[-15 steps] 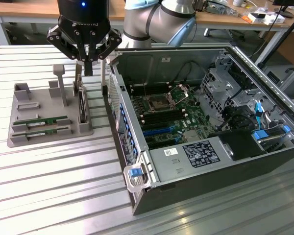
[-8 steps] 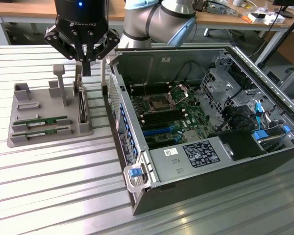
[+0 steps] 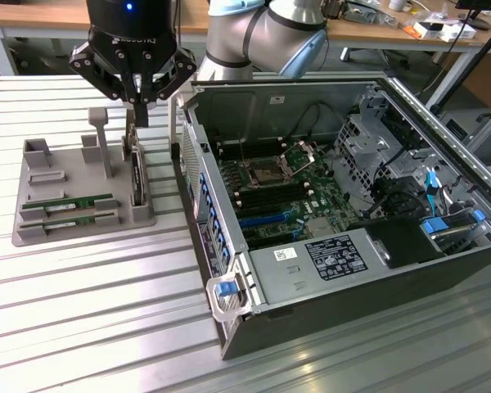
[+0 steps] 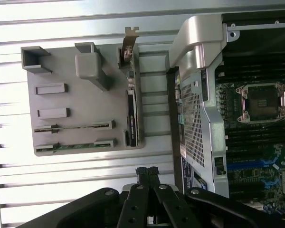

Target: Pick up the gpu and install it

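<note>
one pincer (image 3: pixel 137 115) over upright gpu (image 3: pixel 136 178)
fingers pressed together, gripping nothing; gpu stands on edge in grey tray (image 3: pixel 65 176) on counter (image 3: pixel 82 311).

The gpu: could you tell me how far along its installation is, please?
Done: nothing yet; the gpu stands on edge in the grey tray. In hand: the gripper, shut and empty, hangs above that card. Left: lifting it and seating it in the open computer case, whose blue slots look vacant.
</note>
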Motion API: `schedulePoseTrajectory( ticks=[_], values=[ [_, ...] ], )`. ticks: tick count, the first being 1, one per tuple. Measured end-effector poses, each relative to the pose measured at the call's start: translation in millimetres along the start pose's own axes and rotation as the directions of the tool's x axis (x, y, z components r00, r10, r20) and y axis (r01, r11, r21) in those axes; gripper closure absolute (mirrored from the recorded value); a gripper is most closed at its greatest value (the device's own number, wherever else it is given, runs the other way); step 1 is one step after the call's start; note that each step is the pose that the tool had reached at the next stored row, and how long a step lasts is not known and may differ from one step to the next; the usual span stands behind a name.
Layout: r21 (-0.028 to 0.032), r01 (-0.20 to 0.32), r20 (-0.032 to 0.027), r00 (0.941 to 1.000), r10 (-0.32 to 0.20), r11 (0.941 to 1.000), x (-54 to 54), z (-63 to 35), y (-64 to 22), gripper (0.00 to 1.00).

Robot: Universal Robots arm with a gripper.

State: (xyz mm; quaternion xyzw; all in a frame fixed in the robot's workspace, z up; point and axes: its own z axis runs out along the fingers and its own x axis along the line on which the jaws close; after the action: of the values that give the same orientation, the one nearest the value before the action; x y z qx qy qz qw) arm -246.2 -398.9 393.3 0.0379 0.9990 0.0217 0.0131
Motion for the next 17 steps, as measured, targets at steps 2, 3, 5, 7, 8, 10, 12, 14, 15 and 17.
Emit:
schedulePoseTrajectory(
  ticks=[2,3,5,7,8,10,12,14,15,17],
  values=[
    [0.0000,0.000,0.0000,1.0000,0.000,1.0000,1.3,-0.1,-0.1,0.90],
    [0.0000,0.000,0.0000,1.0000,0.000,1.0000,1.9,-0.1,-0.1,0.90],
    [0.0000,0.000,0.0000,1.0000,0.000,1.0000,3.2,-0.1,-0.2,0.90],
    [0.0000,0.000,0.0000,1.0000,0.000,1.0000,3.9,-0.1,-0.3,0.90],
    [-0.0001,0.000,0.0001,1.0000,0.000,1.0000,4.1,-0.1,-0.3,0.90],
    [0.0000,0.000,0.0000,1.0000,0.000,1.0000,5.0,-0.2,-0.4,0.90],
    [0.0000,0.000,0.0000,1.0000,0.000,1.0000,5.7,-0.2,-0.4,0.90],
    [0.0000,0.000,0.0000,1.0000,0.000,1.0000,6.4,-0.2,-0.5,0.90],
    [0.0000,0.000,0.0000,1.0000,0.000,1.0000,6.8,-0.2,-0.5,0.90],
    [0.0000,0.000,0.0000,1.0000,0.000,1.0000,7.4,-0.2,-0.6,0.90]
  ],
)
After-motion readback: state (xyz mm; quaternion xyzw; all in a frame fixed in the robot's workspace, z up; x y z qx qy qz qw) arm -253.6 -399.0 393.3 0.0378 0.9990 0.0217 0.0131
